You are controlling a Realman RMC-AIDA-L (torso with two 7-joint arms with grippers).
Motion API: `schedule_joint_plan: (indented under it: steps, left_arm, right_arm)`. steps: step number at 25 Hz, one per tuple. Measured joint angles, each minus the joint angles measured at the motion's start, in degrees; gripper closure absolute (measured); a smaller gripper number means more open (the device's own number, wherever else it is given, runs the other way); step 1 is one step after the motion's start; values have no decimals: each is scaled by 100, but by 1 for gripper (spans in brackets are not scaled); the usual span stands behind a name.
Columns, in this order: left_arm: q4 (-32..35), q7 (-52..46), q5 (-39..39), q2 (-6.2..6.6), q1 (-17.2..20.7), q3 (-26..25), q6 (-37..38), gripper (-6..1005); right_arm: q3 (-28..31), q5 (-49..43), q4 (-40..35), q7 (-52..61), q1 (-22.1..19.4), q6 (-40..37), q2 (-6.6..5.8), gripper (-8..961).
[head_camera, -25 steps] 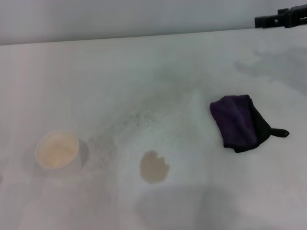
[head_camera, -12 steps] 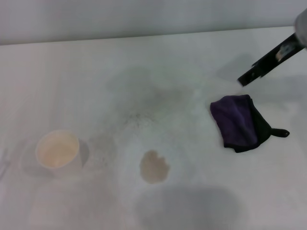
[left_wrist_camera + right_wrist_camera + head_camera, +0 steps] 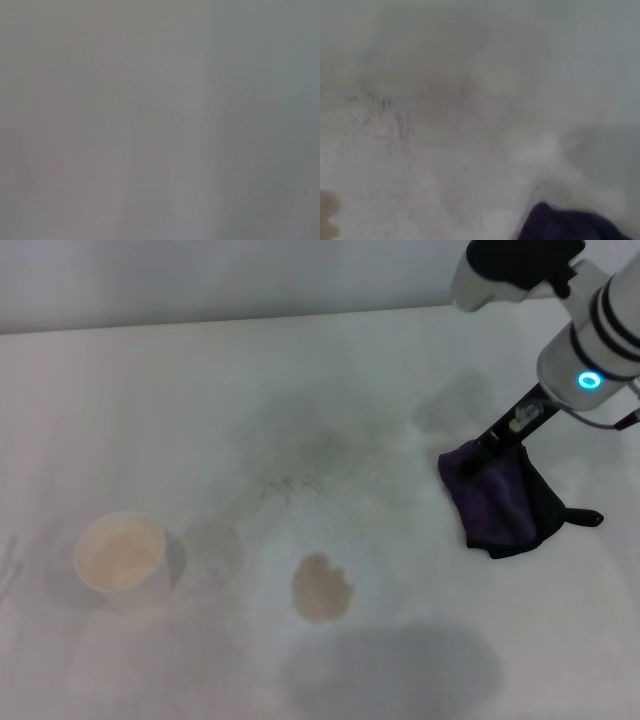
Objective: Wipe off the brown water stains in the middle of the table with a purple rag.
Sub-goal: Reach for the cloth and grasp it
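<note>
The brown water stain (image 3: 321, 587) is a small roundish light-brown blot near the front middle of the white table (image 3: 300, 380). The purple rag (image 3: 497, 502), dark purple with black edging and a short black loop, lies crumpled to the right of the stain. My right gripper (image 3: 480, 454) reaches down from the upper right and its tip is at the rag's far left corner. The right wrist view shows the rag's edge (image 3: 565, 225) and a bit of the stain (image 3: 326, 212). My left gripper is out of view.
A white paper cup (image 3: 120, 555) stands upright at the front left, left of the stain. Faint grey speckled smudges (image 3: 300, 475) lie behind the stain. The left wrist view shows only a plain grey surface.
My right arm has swung in from the far right edge and come down to the rag's far corner. The rag, stain and cup have not moved.
</note>
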Motion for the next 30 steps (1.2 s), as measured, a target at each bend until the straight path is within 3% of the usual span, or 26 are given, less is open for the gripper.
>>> schedule_joint_plan:
  steps: [8, 18, 30]
  left_arm:
    - [120, 4, -2, 0, -25, 0, 0, 107]
    - [125, 99, -62, 0, -49, 1, -21, 106]
    - [87, 122, -134, 0, -91, 1, -49, 106]
  right_arm:
    - [-105, -75, 916, -84, 140, -584, -23, 95]
    - [-265, -184, 1704, -96, 463, -897, -14, 191]
    - [-352, -207, 1792, -131, 589, -852, 13, 349]
